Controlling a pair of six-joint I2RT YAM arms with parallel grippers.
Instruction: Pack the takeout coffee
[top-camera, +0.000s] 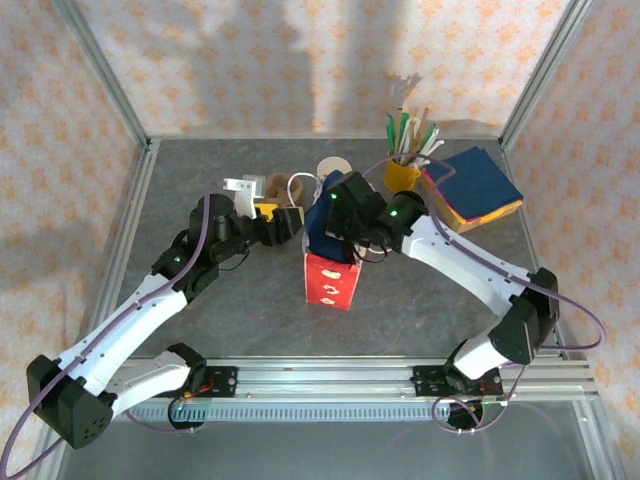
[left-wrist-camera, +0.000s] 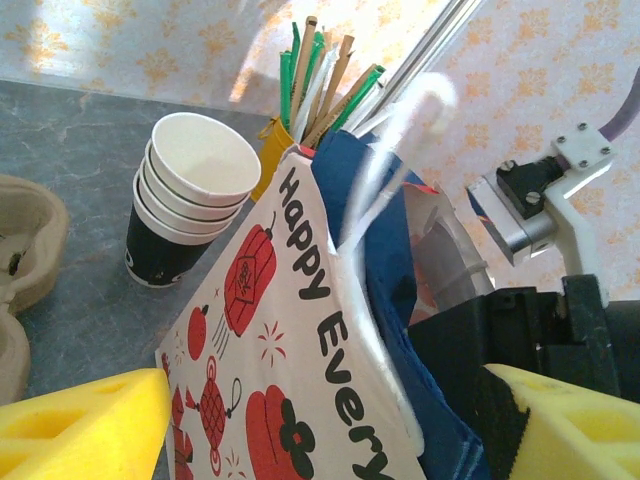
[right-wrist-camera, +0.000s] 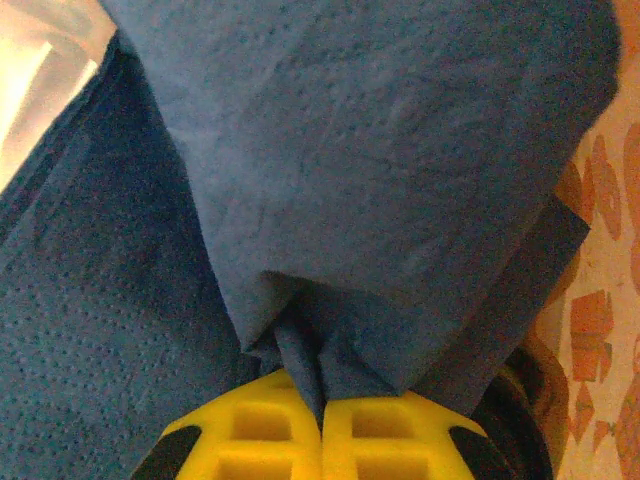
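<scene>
Right end effector (right-wrist-camera: 322, 405) pinches a dark blue paper napkin (right-wrist-camera: 380, 150) at the rim of a red-printed paper bag (left-wrist-camera: 290, 360); left end effector (left-wrist-camera: 320, 440), spread, faces the bag's edge.

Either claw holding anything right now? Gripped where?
Right claw pinches the blue napkin by a bunched fold. Left claw is open at the paper bag, no grip visible.

The paper bag (left-wrist-camera: 290, 380) runs off the left wrist view's bottom edge, its lettering cut short after "Happy Every", and hides all but a sliver of the yellow mug (left-wrist-camera: 270, 155) behind it. Its white handle (left-wrist-camera: 425, 98) is blurred. From the right wrist, a blue napkin (right-wrist-camera: 380, 150) screens most of what lies beyond the right gripper (right-wrist-camera: 322, 415).
</scene>
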